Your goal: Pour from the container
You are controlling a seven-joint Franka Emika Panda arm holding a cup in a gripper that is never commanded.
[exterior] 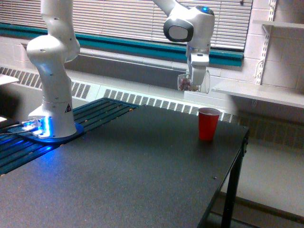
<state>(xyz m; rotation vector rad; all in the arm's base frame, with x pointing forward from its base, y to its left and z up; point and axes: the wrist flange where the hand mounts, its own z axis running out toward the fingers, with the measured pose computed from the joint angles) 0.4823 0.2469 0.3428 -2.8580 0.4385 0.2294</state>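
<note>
In the exterior view, the claw (194, 83) squeezes the little clear cup (186, 83) up high, above and left of the red cup (208, 123) on the worktop (142, 161). It looks light and bendy, so hold its sides gently.

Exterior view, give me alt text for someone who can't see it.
A white robot arm's gripper holds a small clear cup of brownish bits in the air above a red cup, which stands upright near the far corner of a black table.
</note>
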